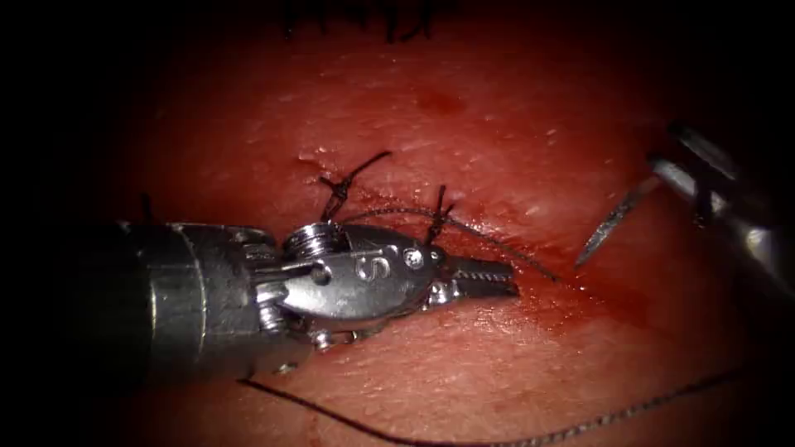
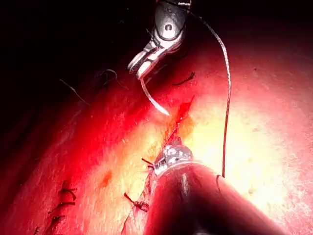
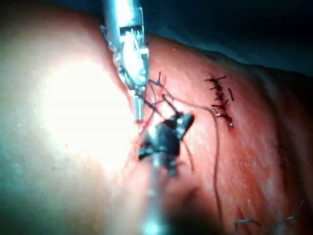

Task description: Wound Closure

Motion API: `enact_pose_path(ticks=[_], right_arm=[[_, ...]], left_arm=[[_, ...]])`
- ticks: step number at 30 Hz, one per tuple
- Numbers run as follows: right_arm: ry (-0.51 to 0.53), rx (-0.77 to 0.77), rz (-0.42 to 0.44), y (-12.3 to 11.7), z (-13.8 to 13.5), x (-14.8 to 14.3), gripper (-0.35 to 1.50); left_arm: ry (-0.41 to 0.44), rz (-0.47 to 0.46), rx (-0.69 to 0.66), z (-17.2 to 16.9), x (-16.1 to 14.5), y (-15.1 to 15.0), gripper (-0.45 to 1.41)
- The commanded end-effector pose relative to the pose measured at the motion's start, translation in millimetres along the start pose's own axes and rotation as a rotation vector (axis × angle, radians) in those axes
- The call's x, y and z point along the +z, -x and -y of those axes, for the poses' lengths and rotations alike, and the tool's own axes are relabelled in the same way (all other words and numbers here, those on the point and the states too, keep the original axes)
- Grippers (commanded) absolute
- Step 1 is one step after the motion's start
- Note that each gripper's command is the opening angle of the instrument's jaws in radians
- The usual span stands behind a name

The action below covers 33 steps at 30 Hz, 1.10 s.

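**Needle held clear of tissue; left tool at the cut**

Endoscope view:
- Left tool lying low over the tissue, jaws pressed together or nearly so, tips at the cut. Whether anything is pinched between them: cannot tell.
- Right tool at the right of the cut, jaws pinching the needle near its rear end. Needle raised off the tissue, point aimed down toward the right end of the cut, not in the tissue.
- Two knotted stitches with short cut ends on the closed part of the cut, behind the left tool.
- Thread running from the stitches along the cut; a further length crossing the tissue in the foreground.
- Red fluid around the open end of the cut.

Left wrist view:
- Right tool gripping the curved needle, point just above the cut.
- Thread trailing from that tool past the left tool's shaft.

Right wrist view:
- Left tool pointing down at the cut, jaws together.
- An older row of stitches well apart on the tissue.
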Motion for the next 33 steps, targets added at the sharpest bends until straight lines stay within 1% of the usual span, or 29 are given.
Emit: enact_pose_path(ticks=[1,4,7,9,13,15,19,20,25,33], right_arm=[[0.002,-0.017,0.0,0.1,0.3,1.0,-0.35],[-0.003,-0.048,0.014,0.5,0.1,1.6,-0.35],[-0.009,-0.07,0.021,0.9,0.4,2.3,-0.35],[-0.024,-0.088,0.006,0.9,1.4,2.7,-0.35],[-0.035,-0.121,0.001,0.7,2.3,3.4,-0.35],[-0.042,-0.153,0.008,0.8,2.6,3.9,-0.35],[-0.049,-0.185,0.014,1.8,3.0,4.6,-0.35],[-0.053,-0.202,0.018,2.4,3.4,4.8,-0.35],[-0.046,-0.246,0.022,3.3,3.9,5.3,-0.35],[-0.008,-0.285,0.02,3.3,3.5,5.3,-0.35]], left_arm=[[-0.007,0.016,0.008,0.1,1.1,0.3,-0.45],[-0.025,0.06,0.019,-0.3,2.4,1.5,-0.45],[0.0,0.104,0.033,-1.8,3.6,3.0,-0.45],[0.025,0.119,0.038,-2.9,3.9,3.6,-0.45],[0.034,0.119,0.031,-3.8,3.4,2.8,-0.45],[0.043,0.117,0.043,-4.6,2.5,1.6,-0.45],[0.05,0.115,0.056,-6.5,1.9,0.3,-0.45],[0.053,0.113,0.068,-7.3,1.9,0.2,-0.45],[0.055,0.113,0.074,-7.5,2.4,0.8,-0.45],[0.063,0.113,0.084,-6.3,2.2,1.5,-0.45]])
